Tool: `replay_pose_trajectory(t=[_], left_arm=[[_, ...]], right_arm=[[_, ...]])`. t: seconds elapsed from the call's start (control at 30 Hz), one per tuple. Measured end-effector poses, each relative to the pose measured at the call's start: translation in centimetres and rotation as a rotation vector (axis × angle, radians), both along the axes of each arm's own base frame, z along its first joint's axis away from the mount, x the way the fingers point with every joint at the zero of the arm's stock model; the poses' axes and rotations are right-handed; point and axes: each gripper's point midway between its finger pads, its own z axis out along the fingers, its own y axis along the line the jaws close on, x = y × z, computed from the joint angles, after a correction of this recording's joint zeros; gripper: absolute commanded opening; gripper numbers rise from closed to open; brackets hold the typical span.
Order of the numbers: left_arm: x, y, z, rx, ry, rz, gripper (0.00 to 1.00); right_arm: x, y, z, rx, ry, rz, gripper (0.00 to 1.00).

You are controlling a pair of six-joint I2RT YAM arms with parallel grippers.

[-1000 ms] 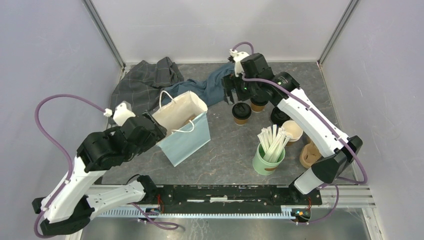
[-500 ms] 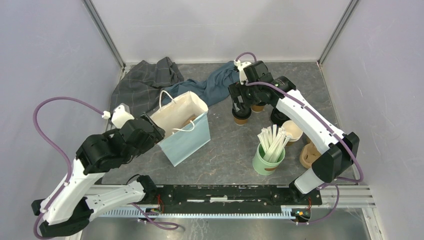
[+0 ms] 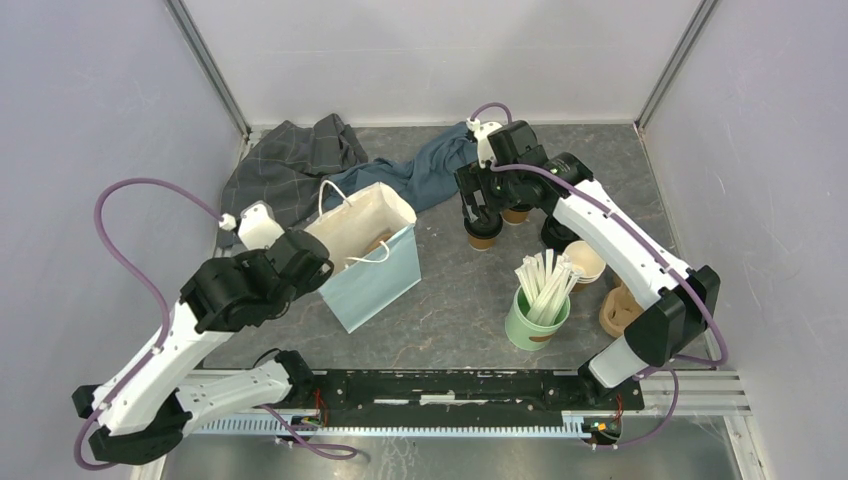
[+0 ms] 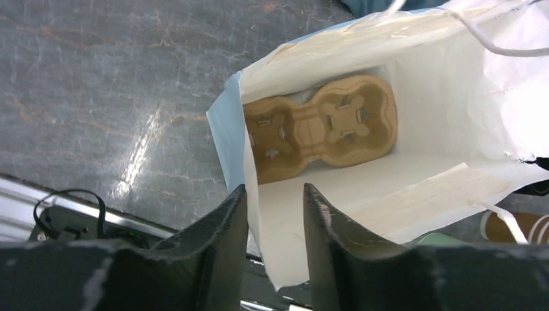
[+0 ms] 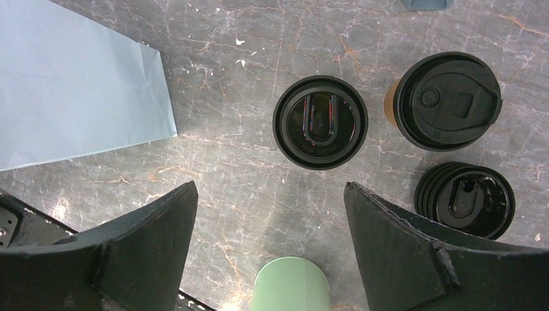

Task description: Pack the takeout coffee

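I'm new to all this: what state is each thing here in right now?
Paper bag, upright, open.
Cup carrier, flat in the bag's bottom.
Nearer coffee cup, upright, lidded.
Farther coffee cup, upright, lidded.
Green cup, upright, full of stirrers.
Left gripper, jaws apart astride the bag's rim.
Right gripper, open above the nearer coffee cup.

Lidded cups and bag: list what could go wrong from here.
The right fingers hang open over one lidded cup. The second lidded cup stands close beside it, so a descending finger could knock it. The left fingers straddle the thin paper wall of the bag; closing or pulling there could crumple the wall or tip the bag.
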Motion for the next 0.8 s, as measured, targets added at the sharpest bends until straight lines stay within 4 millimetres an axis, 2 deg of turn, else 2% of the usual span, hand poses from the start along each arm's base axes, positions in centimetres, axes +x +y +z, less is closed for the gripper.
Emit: replay_pose_trajectory(t=[0.1,0.23,0.37,0.47,0.63,0.8], left_arm=[[0.9,-0.6,0.1,0.047,-0.010,-0.030,0.28],[2.3,-1.8,-0.2,0.120,0.003,-0.078,0.21],[4.0,-2.7,-0.7,0.195,0.015,-0.127,0.15],[5.1,-2.9,-0.2,0.224,0.006,-0.166,0.08],[7.6,-4.2,1.0,0.272,-0.022,-0.259,0.02],[9.6,-6.0,0.6,0.340,-0.003,-0.342,0.02]], right_arm=[[-0.2,-0.2,-0.5,-0.009,0.008,-0.001,0.89],[-0.5,-0.5,-1.4,-0.027,0.022,0.001,0.89],[-0.5,-0.5,-1.4,-0.027,0.024,0.001,0.90],[-0.5,-0.3,-1.1,-0.015,0.024,0.003,0.90],[-0.2,0.8,1.2,0.053,-0.003,0.012,0.90],[0.3,2.1,5.0,0.163,-0.042,0.013,0.91]])
